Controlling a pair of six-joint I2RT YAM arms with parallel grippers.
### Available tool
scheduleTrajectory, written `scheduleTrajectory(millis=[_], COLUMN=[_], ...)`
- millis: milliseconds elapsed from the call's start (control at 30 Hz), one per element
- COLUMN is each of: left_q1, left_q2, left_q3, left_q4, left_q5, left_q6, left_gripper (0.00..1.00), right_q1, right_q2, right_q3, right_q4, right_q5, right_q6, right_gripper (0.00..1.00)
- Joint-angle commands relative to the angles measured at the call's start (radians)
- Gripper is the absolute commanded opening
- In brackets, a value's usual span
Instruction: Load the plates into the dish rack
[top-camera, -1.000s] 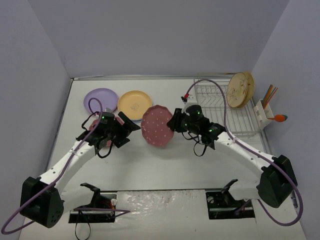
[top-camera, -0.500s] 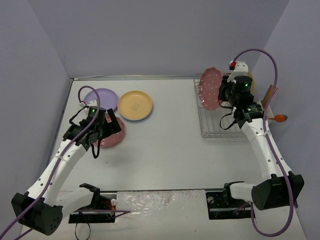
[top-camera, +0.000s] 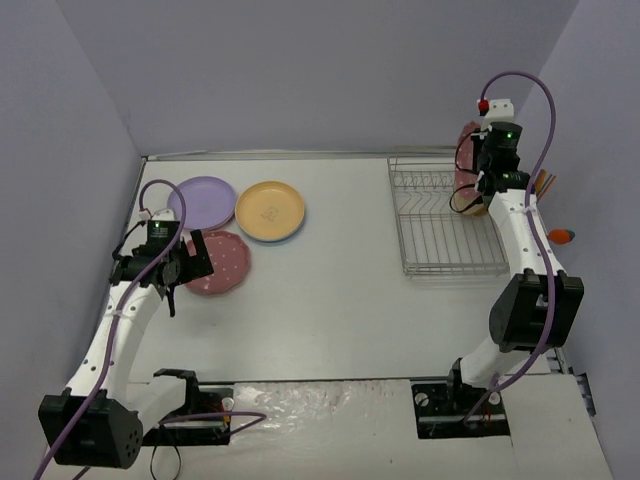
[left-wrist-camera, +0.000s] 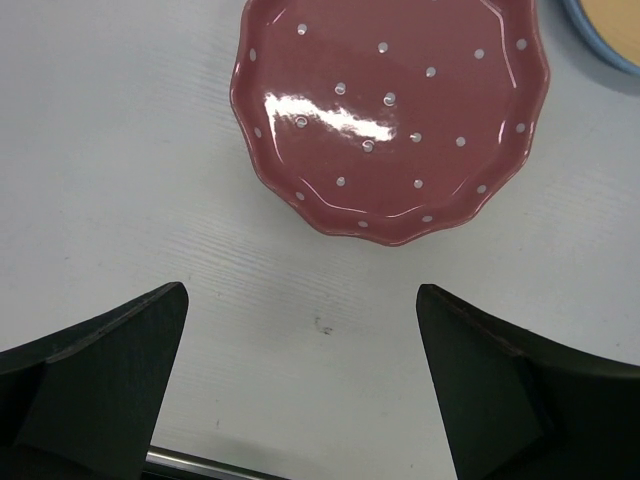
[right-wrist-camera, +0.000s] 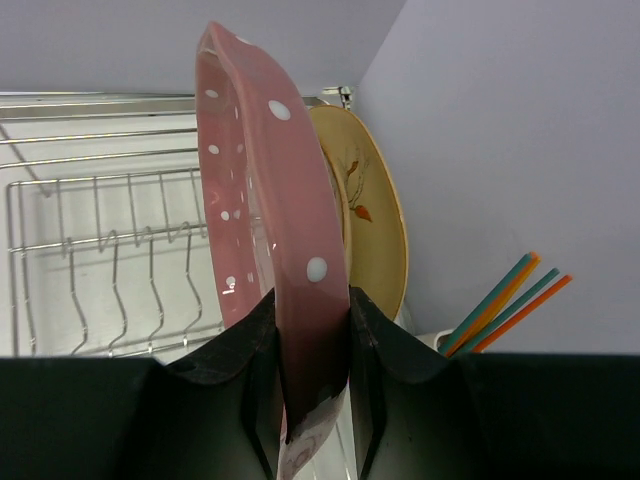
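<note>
- From above, the left tool (top-camera: 168, 268) hangs low over the left part of the desk (top-camera: 330, 300). Its jaws are spread wide with nothing between them.
- Just beside it the flat pink plate (top-camera: 218, 262) lies on the desk. Farther back, the lilac plate (top-camera: 203, 197) and the yellow-orange plate (top-camera: 270, 211) lie flat side by side.
- The dish rack (top-camera: 440, 240) stands at the far right of the desk. The right arm reaches up over its far right end.
- There the right tool (top-camera: 482, 165) is clenched on the held pink plate (top-camera: 467, 140), which stands on edge. A tan plate (top-camera: 478, 205) shows just beside it, partly hidden by the arm.
- In the left wrist view, the left tool (left-wrist-camera: 300, 295) is released. Its two dark fingers (left-wrist-camera: 110, 370) stand far apart at the lower corners over bare desk (left-wrist-camera: 130, 150).
- The flat pink plate (left-wrist-camera: 390, 110), scalloped and white-dotted, lies ahead of the fingers and apart from them. A blue rim of another plate (left-wrist-camera: 600, 30) shows at the top right corner.
- In the right wrist view, the right tool (right-wrist-camera: 310, 300) grasps the held pink plate (right-wrist-camera: 270, 200) by its rim, with one finger pressed to each face.
- The plate is upright and seen edge-on, over the wires of the dish rack (right-wrist-camera: 100, 250).
- Whether its lower edge sits in a slot cannot be told.
- The tan plate (right-wrist-camera: 375, 220), which bears a small print, stands upright just behind it, very close.
- Coloured sticks (right-wrist-camera: 510, 300) slant up at the right, by the wall.
</note>
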Motion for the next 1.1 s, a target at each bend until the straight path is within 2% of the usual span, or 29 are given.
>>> scheduleTrajectory(millis=[0,367,700,900,933,1067], left_q1=[0.028,0.058,0.1,0.108,0.109,0.111], left_q2=[0.009,0.043,0.049,0.057,0.058,0.052], left_q3=[0.005,0.007,0.006,0.006,0.006,0.004], left_q4=[0.071,0.084,0.087,0.087,0.087,0.082], left_q5=[-0.014,0.019,0.024,0.029,0.03,0.032], left_q6=[0.041,0.042,0.037,0.034,0.033,0.029], left_gripper=[0.97,0.97,0.97,0.97,0.97,0.97], right_q1=[-0.021,-0.028,-0.026,-0.021,-0.022,-0.022], right_q2=[0.024,0.145,0.151,0.154,0.152,0.117], right_q3=[0.131,0.102,-0.011,-0.069,-0.076,-0.095], right_q4=[0.286,0.302,0.319,0.34,0.34,0.332], right_q5=[0.075,0.072,0.018,0.017,0.023,0.015], right_q6=[-0.035,-0.014,0.04,0.078,0.084,0.094], right_gripper=[0.0,0.0,0.0,0.09,0.13,0.49])
